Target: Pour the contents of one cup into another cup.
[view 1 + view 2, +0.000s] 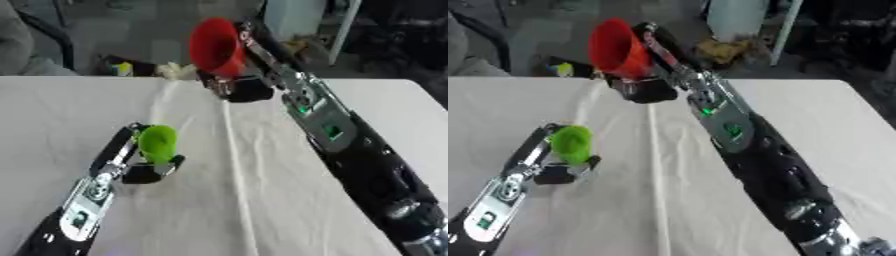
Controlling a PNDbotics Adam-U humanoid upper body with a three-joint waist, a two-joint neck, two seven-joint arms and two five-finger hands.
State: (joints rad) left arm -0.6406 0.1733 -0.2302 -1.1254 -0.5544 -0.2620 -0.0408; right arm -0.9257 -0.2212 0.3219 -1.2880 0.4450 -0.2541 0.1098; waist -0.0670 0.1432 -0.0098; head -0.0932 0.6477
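Observation:
My right hand [241, 89] is shut on a red cup [216, 47], held high above the far middle of the white table [289, 200]. The cup is tipped onto its side with its mouth facing left. Lower left, my left hand [150, 167] is shut on a green cup [158, 143], which stands on or just over the cloth, leaning a little. The red cup is up and to the right of the green one, well apart from it. Nothing shows falling between them, and the cups' insides are partly in view.
A long crease [234, 165] runs down the tablecloth between my arms. Beyond the far table edge lie a grey floor, small clutter [122, 67] and a pale cabinet [293, 17]. My right forearm [350, 145] crosses the table's right half.

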